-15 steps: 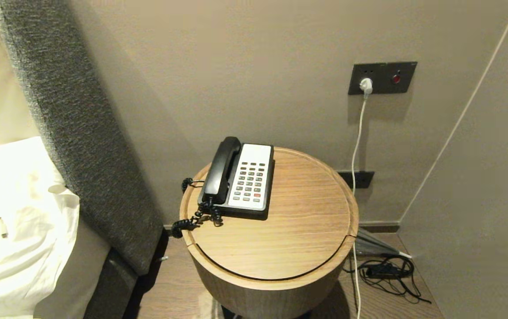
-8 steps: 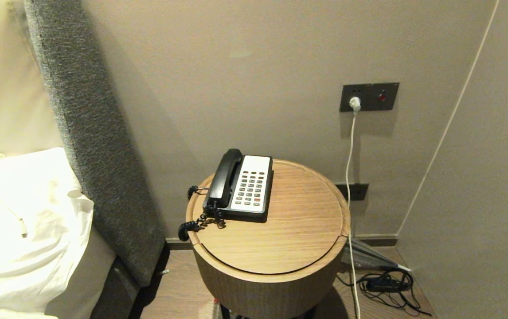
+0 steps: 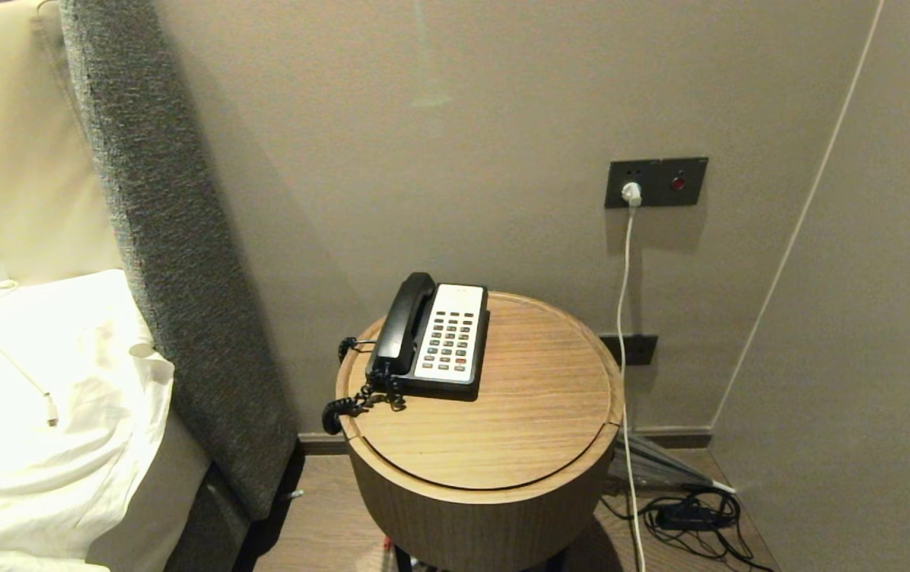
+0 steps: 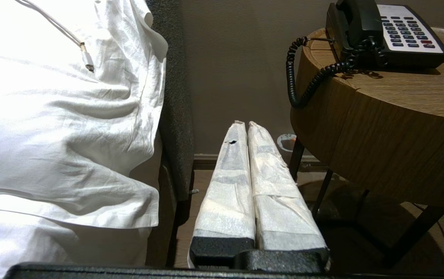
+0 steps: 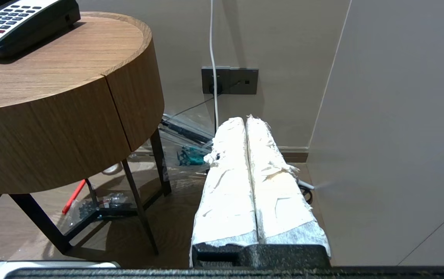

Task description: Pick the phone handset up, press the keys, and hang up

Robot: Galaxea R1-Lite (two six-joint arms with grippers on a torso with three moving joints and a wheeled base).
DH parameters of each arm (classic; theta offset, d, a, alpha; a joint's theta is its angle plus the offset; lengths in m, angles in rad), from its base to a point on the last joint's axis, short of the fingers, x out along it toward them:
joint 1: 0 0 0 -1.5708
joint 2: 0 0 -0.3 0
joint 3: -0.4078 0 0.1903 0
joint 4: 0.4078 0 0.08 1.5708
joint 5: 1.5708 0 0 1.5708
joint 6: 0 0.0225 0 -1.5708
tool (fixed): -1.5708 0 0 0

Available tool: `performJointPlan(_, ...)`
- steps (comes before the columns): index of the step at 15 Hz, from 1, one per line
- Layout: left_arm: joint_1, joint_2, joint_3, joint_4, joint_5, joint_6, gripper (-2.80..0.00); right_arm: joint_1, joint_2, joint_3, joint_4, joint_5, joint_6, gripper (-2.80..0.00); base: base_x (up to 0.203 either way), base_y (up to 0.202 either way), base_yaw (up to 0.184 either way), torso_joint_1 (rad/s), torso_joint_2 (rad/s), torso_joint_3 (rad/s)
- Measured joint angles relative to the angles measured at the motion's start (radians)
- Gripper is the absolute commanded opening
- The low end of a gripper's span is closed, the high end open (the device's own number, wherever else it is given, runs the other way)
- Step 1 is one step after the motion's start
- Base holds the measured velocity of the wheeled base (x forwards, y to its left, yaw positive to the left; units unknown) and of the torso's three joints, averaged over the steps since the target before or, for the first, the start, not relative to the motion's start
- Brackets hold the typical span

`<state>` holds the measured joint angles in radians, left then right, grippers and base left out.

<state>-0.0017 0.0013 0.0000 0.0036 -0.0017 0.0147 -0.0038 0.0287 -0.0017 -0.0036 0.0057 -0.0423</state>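
Beside the bed, the phone handset point(image 3: 402, 324) is cradled at the desk's point(image 3: 503, 429) ten o'clock; both parked end effectors, pressed together, should be parted first.

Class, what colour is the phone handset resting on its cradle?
Glossy black; the phone handset shows best in the head view.

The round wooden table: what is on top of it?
Only the phone base with the phone handset cradled; its coiled cord hangs over the table edge. Beneath the phone is hidden.
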Motion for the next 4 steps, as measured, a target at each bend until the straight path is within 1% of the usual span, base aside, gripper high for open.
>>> performJointPlan(4,0.000,0.000,0.000,-0.001,0.000,0.001,-2.80,0.000,0.000,0.000,-0.002,0.000,0.002,-2.80,0.000,0.000,0.000,0.000,0.00,0.000)
